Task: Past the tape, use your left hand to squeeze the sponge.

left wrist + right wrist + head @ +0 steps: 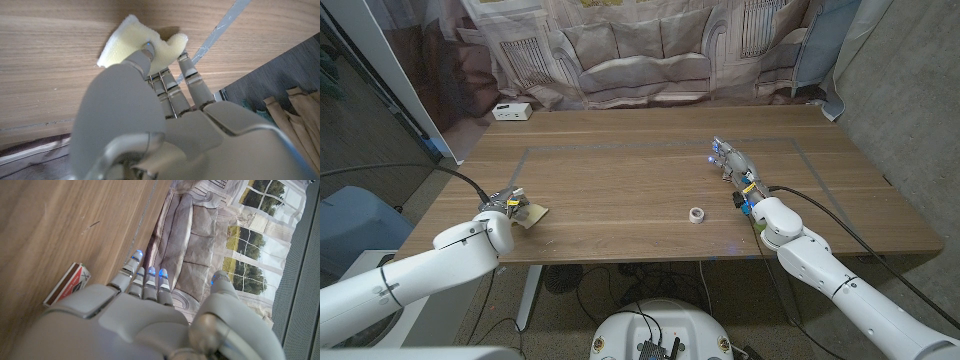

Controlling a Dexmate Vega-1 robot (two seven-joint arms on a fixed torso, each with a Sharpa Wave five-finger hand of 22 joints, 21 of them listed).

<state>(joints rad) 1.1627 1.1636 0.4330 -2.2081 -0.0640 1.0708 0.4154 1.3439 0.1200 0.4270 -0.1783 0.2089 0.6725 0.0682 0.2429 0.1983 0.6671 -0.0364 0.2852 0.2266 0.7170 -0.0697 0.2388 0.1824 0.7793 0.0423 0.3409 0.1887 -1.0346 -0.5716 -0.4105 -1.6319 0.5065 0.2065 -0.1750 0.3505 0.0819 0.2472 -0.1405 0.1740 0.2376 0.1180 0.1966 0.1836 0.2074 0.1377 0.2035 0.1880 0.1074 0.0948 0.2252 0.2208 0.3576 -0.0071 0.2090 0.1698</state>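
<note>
A pale yellow sponge point(531, 213) lies near the table's front left edge. My left hand point(504, 205) grips it. In the left wrist view the sponge point(131, 41) is bent between the thumb on one face and the fingers point(192, 80) on the other. A strip of grey tape point(222, 27) runs on the wood just beside the sponge. My right hand point(733, 163) is over the right part of the table with its fingers stretched out and apart, holding nothing. Its fingertips point(136, 256) glow blue.
A small roll of tape point(697, 214) sits near the table's front middle. A white box point(510, 111) stands at the back left corner. A small matchbox-like box point(67, 284) lies beside my right hand. Grey tape lines point(620, 148) frame a rectangle on the wood.
</note>
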